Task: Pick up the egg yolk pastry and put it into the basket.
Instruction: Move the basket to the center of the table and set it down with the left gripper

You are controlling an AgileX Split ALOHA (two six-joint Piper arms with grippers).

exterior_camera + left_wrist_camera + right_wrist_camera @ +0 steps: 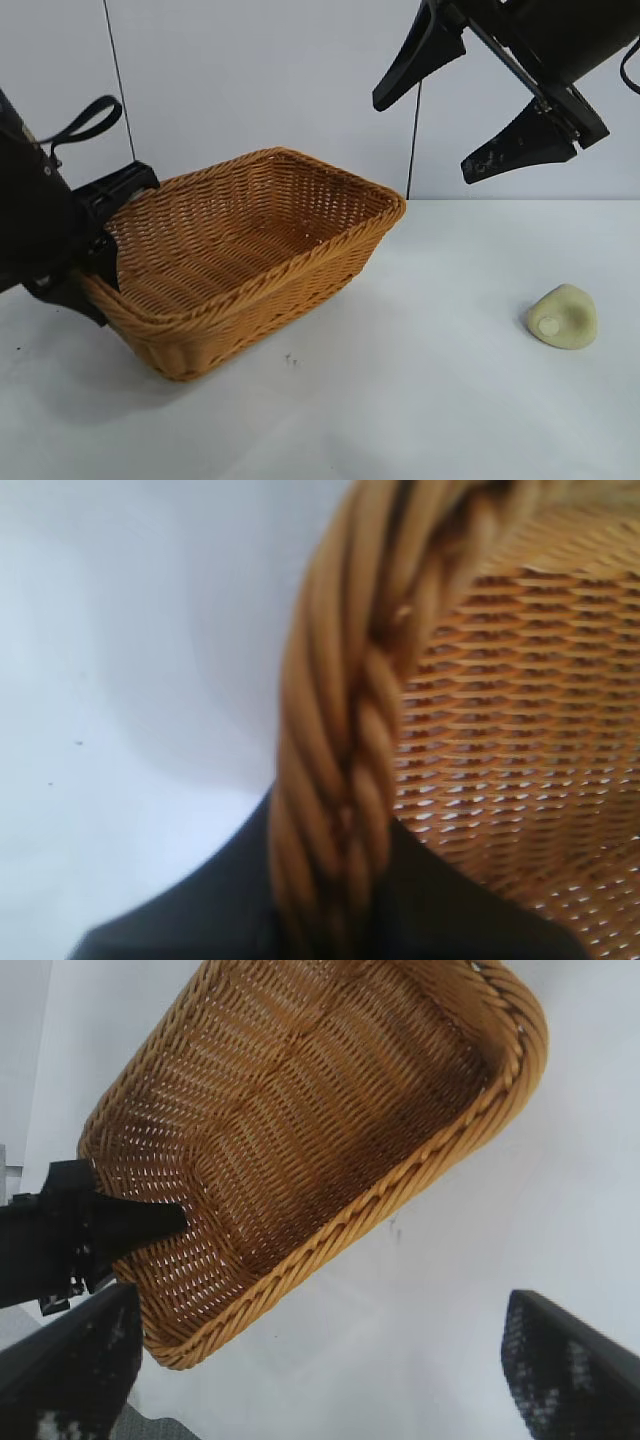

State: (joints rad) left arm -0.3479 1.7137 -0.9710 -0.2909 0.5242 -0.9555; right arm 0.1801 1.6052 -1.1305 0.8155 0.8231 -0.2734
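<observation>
Your left hand is clamped on the orange-brown woven wicker basket's braided rim, so keep moving it while the wide-apart right hand stays still in the air, with the small pale cream-yellow egg yolk pastry on the white table.

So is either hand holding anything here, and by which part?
The left hand grips the basket by the braided rim of its end wall. The right hand hangs open and empty; the egg yolk pastry lies on the table.

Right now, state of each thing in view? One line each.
egg yolk pastry: lying on the table, untouched, outside the basket.
basket: empty, one end tilted up off the table, rim clamped by the left tool.
left tool: shut on the basket rim, one finger inside the basket.
right tool: open, empty, raised above the table.
table: bears pastry and basket.
</observation>
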